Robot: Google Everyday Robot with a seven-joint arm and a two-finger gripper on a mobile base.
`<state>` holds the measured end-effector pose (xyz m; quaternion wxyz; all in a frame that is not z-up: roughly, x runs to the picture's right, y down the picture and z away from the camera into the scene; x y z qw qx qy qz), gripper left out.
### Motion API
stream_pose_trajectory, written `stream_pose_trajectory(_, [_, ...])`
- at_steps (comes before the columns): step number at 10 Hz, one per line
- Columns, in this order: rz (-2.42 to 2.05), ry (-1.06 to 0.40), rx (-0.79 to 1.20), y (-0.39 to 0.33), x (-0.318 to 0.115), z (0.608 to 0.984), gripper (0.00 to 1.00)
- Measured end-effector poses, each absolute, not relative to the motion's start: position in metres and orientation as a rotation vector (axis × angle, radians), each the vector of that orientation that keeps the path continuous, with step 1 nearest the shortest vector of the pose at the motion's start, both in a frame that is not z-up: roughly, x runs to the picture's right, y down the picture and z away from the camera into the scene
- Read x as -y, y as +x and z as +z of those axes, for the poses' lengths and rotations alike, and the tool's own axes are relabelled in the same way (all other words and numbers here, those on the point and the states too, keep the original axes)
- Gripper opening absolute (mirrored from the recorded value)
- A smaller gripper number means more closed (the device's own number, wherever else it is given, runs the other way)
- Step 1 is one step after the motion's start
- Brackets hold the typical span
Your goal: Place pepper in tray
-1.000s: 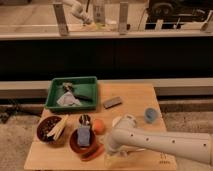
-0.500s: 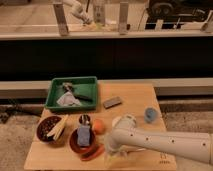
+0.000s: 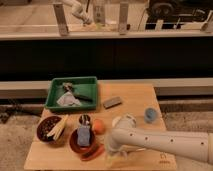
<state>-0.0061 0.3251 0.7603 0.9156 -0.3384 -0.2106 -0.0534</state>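
The pepper, slim and red-orange, lies on the wooden table at the front edge of a dark-red bowl. The green tray stands at the table's back left and holds crumpled paper and a dark utensil. My white arm reaches in from the right. Its gripper hangs down just right of the pepper's end, near the table's front edge. I cannot tell whether it touches the pepper.
A round orange fruit sits behind the pepper. The dark-red bowl holds a blue-grey object, with a can behind it. A second bowl with yellowish food is at the left. A grey block and a blue cup are farther back.
The gripper has stayed almost still near the pepper. The pepper, tray and other objects have not moved.
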Motion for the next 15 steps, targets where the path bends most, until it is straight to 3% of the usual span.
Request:
stream_pose_trajectory(3, [-0.109,-0.697,0.426,-0.0057,-0.3268,0.7599,0.54])
stream_pose_trajectory(9, [-0.099,-0.689,0.415,-0.0046,-0.3284,0.7604,0.52])
stream_pose_trajectory(12, [-0.089,-0.686,0.414,-0.0029,-0.3275,0.7602,0.35])
stream_pose_trajectory(15, [-0.080,-0.694,0.412,-0.0026,-0.3266,0.7603,0.24])
